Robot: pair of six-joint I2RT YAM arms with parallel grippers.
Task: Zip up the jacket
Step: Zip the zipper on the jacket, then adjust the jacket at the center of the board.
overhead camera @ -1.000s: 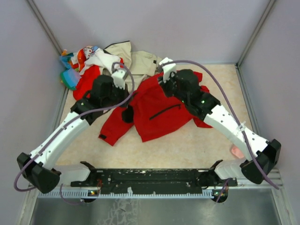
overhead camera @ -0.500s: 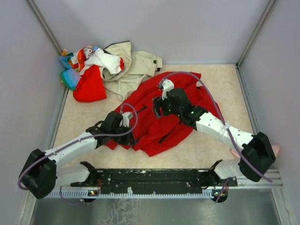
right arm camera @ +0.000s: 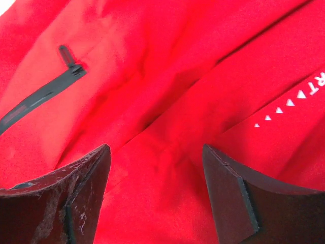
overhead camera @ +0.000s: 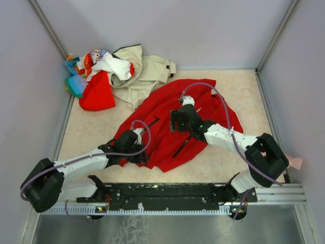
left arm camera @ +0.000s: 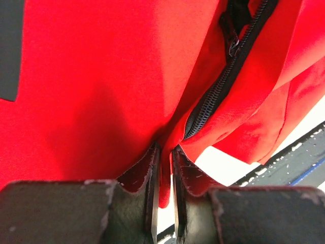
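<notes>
The bright red jacket (overhead camera: 162, 104) lies spread in the middle of the table, its black zips showing. My left gripper (overhead camera: 138, 151) sits at its near left hem. In the left wrist view the left gripper (left arm camera: 165, 150) has its jaws almost together, with a fold of the red hem (left arm camera: 165, 173) between them. The black front zipper (left arm camera: 213, 96) runs up just beyond. My right gripper (overhead camera: 176, 122) hovers over the jacket's middle. The right gripper (right arm camera: 155, 152) is wide open on nothing, with red cloth below, a pocket zip (right arm camera: 35, 101) on the left and the white logo (right arm camera: 299, 96) on the right.
A heap of clothes lies at the back left: a beige jacket (overhead camera: 147, 71), a smaller red garment (overhead camera: 96, 94) and colourful pieces (overhead camera: 84, 66). A pink object (overhead camera: 294, 162) lies by the right arm's base. Grey walls close in three sides; a black rail (overhead camera: 162, 193) runs along the near edge.
Both arms have pulled back toward the near edge, dragging the jacket with them until it lies flatter. The right gripper has opened and let go. The left jaws have stayed shut.
</notes>
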